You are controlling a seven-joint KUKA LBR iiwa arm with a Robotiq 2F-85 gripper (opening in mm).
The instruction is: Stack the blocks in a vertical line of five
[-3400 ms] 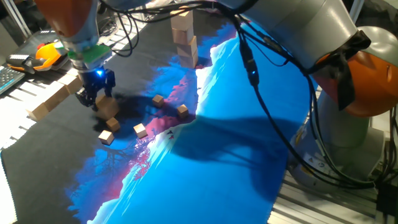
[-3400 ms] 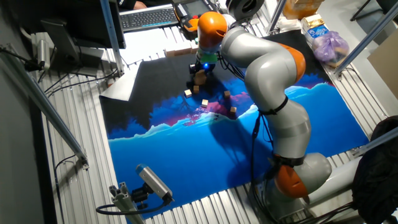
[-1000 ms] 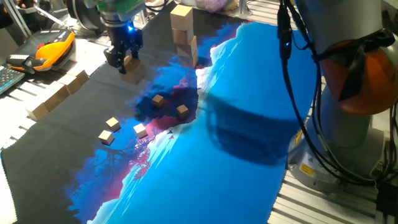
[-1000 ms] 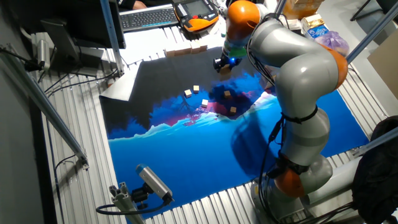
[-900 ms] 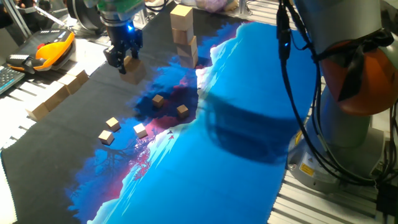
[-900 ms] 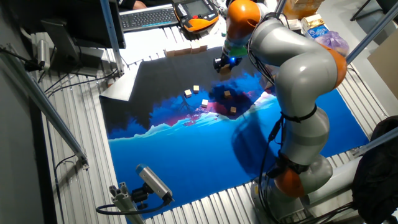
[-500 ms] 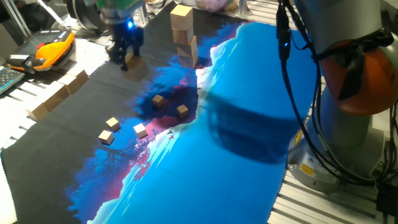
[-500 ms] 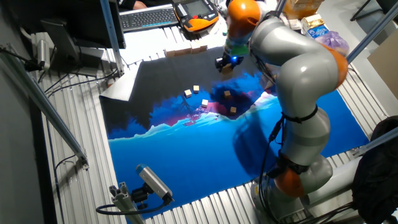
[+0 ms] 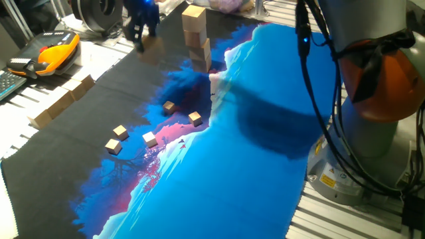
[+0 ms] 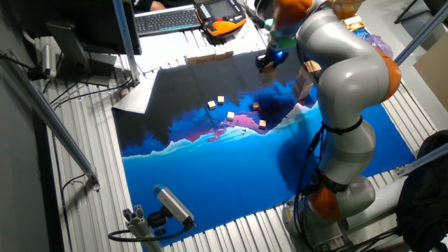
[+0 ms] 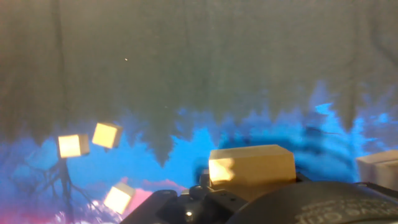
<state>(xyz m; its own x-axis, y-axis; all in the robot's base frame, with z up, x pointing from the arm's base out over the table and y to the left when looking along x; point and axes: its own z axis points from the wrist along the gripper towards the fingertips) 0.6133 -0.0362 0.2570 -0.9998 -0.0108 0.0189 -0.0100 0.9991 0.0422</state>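
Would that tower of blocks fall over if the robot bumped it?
Probably yes: the tower is tall, thin, and its blocks sit a little crooked. They look like hard wood, so they'd likely tumble, not break. The gripper holds another block.

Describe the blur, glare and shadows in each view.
One fixed view: the gripper and its held block are motion-smeared; the arm's shadow darkens the blue mat. The other fixed view: mostly sharp, with the arm's shadow on the mat. Hand view: soft focus, overexposed glare on the small cubes.
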